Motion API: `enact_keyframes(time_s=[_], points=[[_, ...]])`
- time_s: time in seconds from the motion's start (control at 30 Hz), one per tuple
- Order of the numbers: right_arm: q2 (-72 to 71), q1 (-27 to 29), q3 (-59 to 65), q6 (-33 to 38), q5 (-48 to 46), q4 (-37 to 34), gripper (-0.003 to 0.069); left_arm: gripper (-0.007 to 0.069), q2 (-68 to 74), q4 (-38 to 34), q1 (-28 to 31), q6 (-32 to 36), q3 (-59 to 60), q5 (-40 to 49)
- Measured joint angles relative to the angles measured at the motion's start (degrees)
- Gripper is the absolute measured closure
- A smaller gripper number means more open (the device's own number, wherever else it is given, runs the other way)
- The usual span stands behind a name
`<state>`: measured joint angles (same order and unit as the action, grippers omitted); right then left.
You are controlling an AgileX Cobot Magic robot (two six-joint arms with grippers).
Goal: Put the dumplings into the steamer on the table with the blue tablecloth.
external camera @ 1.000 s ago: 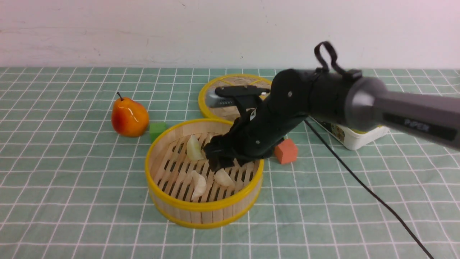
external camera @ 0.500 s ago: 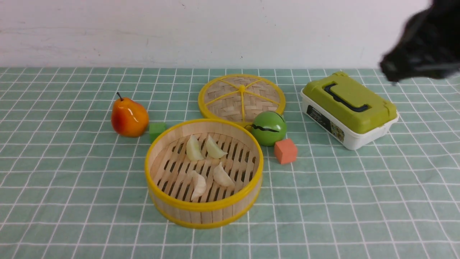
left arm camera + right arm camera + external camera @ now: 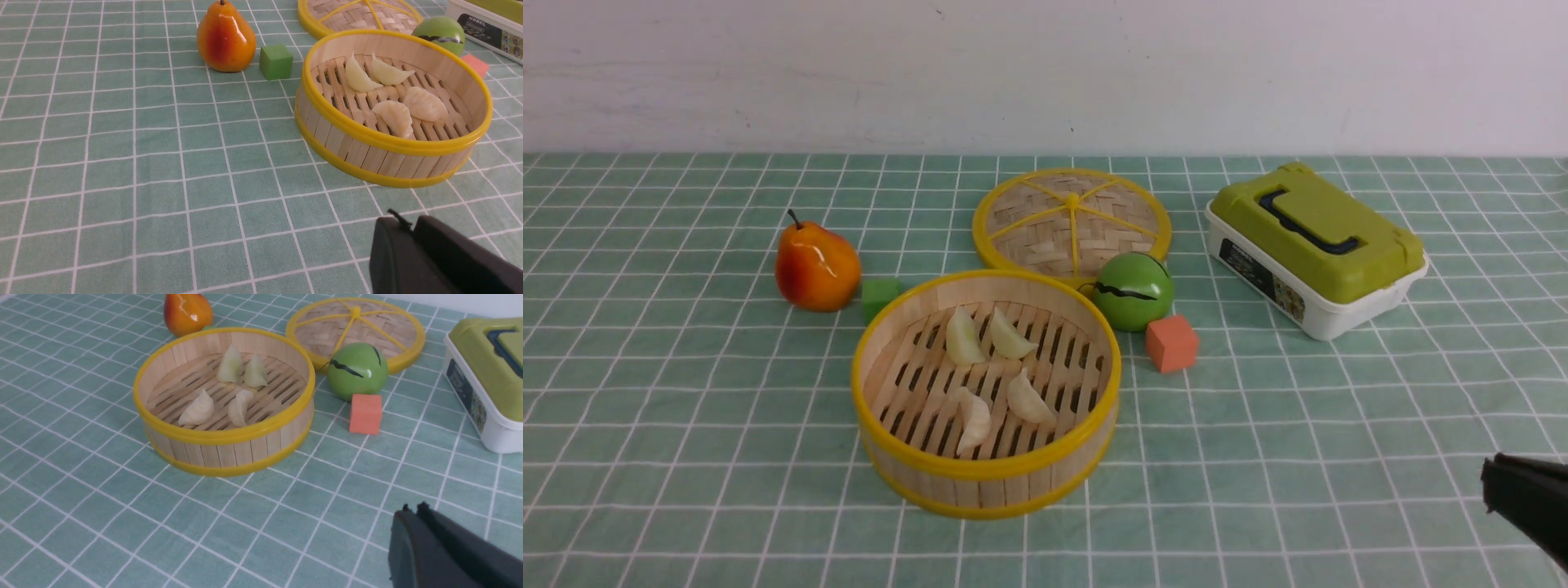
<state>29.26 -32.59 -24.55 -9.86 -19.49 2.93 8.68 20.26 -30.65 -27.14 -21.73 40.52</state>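
Four dumplings (image 3: 965, 336) lie on the slatted floor of the steamer (image 3: 984, 469). Two sit side by side on its far side and two on its near side. The steamer stands on the table (image 3: 686, 408), ahead of the right gripper (image 3: 1490, 482) and off to its left, well apart from it. That gripper hangs low at the near right edge of the front view, its fingers pressed together and holding nothing.

The left gripper (image 3: 402, 218) shows only in its own wrist view. Its fingers sit close together with nothing between them, and the steamer lies ahead of its tips with bare cloth between.

Just past the steamer, on the side away from both grippers, lies a woven lid (image 3: 1072, 220). A green ball (image 3: 1134, 291) rests beside the steamer's far right rim, with an orange cube (image 3: 1172, 344) just beside the ball on the right gripper's side. A box (image 3: 1315, 245) stands far ahead of the right gripper. A green cube (image 3: 880, 296) and a pear (image 3: 817, 265) sit off the steamer's far left, the cube just beside the pear.
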Motion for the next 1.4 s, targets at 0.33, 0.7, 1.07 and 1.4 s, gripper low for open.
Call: enact_keyframes(time_s=[0.33,0.7,1.07,1.4], points=[[-0.3,0.0,4.0,-1.2,2.4,-5.8,0.0666,0.0553,0.0,0.0,0.0,0.0,0.0,0.0],[-5.2,1.1,7.4,-1.3,5.5,0.9,0.0661,0.0543,0.0,0.0,0.0,0.0,0.0,0.0],[-29.8,22.8,22.7,-0.6,13.3,1.6,0.0661,0.0532,0.0,0.0,0.0,0.0,0.0,0.0],[-29.9,27.0,26.1,12.3,0.6,-5.6,0.0661,0.0523,0.0,0.0,0.0,0.0,0.0,0.0]])
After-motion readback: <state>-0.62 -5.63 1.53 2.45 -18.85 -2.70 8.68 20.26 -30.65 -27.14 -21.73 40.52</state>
